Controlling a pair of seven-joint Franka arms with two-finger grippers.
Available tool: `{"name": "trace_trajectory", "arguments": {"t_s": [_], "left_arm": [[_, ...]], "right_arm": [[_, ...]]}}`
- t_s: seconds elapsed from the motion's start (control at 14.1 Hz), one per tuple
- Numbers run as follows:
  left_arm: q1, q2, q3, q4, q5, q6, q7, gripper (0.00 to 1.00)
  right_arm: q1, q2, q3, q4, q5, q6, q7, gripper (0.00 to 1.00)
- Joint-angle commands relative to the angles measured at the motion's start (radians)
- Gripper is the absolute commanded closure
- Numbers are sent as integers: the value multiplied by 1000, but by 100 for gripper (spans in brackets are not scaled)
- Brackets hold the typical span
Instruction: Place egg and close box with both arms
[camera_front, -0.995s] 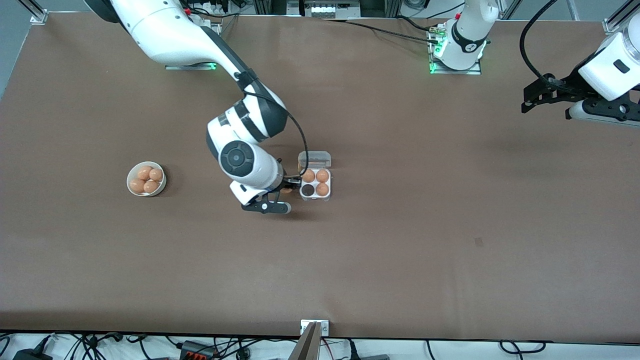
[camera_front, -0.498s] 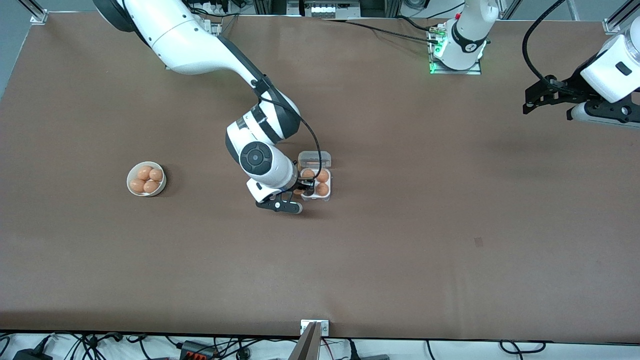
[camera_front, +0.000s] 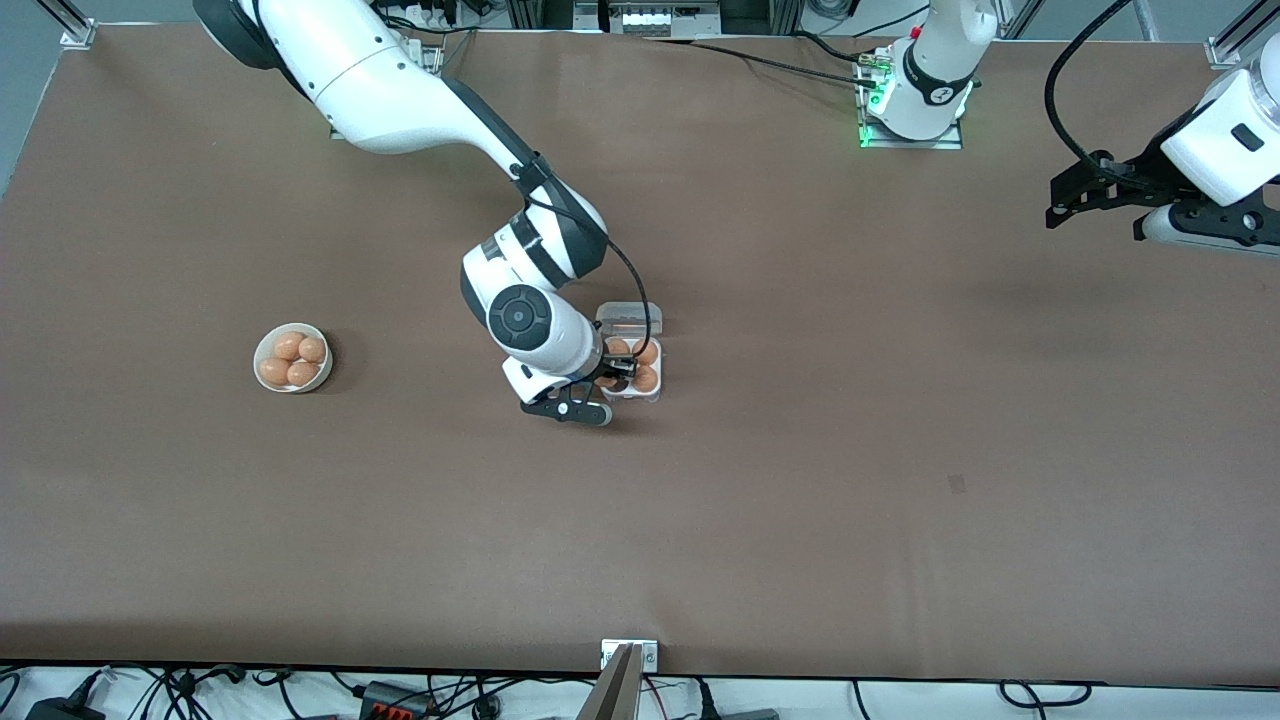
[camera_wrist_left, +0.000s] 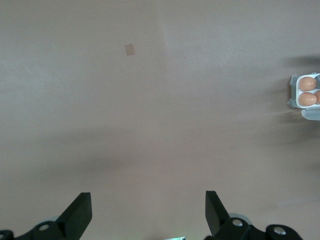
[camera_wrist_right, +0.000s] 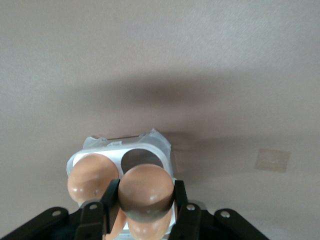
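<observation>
My right gripper (camera_front: 612, 376) is shut on the egg (camera_wrist_right: 146, 186), an orange-brown one, and holds it over the box (camera_front: 655, 394) at the table's middle. In the right wrist view the black fingers (camera_wrist_right: 110, 196) clamp the egg's sides just above the white tray (camera_wrist_right: 159, 142). One dark empty cell (camera_wrist_right: 141, 158) shows there, and another egg (camera_wrist_right: 91, 178) sits in the cell beside it. The clear lid (camera_front: 628, 318) stands open on the side toward the robots' bases. My left gripper (camera_front: 1072, 192) hangs open over the left arm's end of the table, holding nothing, and waits.
A round white bowl (camera_front: 323, 372) with several eggs stands toward the right arm's end of the table. The left wrist view shows bare brown table, a small tape patch (camera_wrist_left: 130, 49) and the box (camera_wrist_left: 295, 93) at the picture's edge.
My right arm has carried the egg sideways from beside the box to over its tray. The left arm has barely shifted.
</observation>
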Motion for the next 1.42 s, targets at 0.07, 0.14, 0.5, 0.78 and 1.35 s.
{"name": "trace_trajectory", "arguments": {"t_s": [0.07,0.14,0.5,0.78,1.35], "left_arm": [[4,16,-3,39,11,-27,6,0],[4,16,-3,40,11,-27,6,0],[4,16,-5,39,11,-27,3,0],[12,18,-3,30,11,-24,3,0],[46,79,-12,16,11,-15,18,0]], "right_arm": [[6,14,5,19,10,6,16,21],[5,8,3,22,9,5,13,0],[-21,-104,-12,22,-7,-41,4,0],[-73,-248,-44,22,-152,-197,-100,0],[-337,-448,-51,24,-162,-445,-367,0]]}}
